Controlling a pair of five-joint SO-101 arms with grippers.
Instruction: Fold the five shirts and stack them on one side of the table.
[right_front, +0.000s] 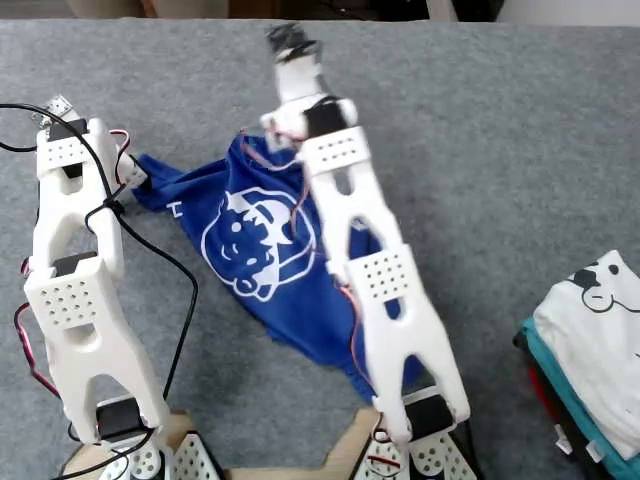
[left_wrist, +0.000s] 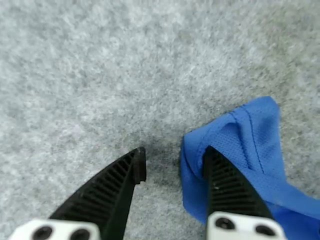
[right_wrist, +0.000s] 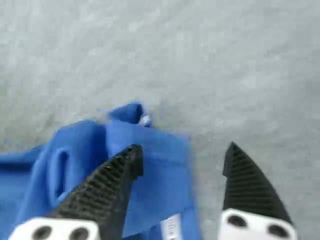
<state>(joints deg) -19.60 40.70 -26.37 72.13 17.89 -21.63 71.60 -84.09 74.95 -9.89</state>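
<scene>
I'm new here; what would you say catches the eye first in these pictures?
A crumpled blue shirt lies centrally on the table, the left arm's fingers open at one corner, the right arm's fingers open over another edge. Folded shirts, a white one on top, are stacked at the table's right edge.
</scene>
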